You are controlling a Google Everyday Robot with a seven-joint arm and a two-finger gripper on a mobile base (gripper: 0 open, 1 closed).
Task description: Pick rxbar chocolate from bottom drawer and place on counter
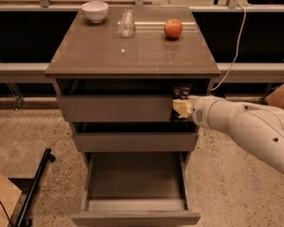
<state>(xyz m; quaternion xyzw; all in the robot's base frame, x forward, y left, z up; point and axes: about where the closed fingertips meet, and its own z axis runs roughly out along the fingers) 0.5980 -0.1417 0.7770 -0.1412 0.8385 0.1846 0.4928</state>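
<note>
My gripper (pixel 181 102) is in front of the top drawer's right end, just below the counter (pixel 132 56). It is shut on the rxbar chocolate (pixel 182 90), a small dark bar that sticks up from the pale fingers (pixel 182 109). The white arm comes in from the right. The bottom drawer (pixel 135 205) is pulled out wide, and its visible floor is bare. The drawers above it are slightly open.
On the counter stand a white bowl (pixel 95 11) at the back left, a clear glass (pixel 126 23) in the middle back and a red-orange apple (pixel 173 28) at the back right. A black bar (pixel 35 186) lies on the floor at the left. A cardboard box (pixel 280 98) stands at the right.
</note>
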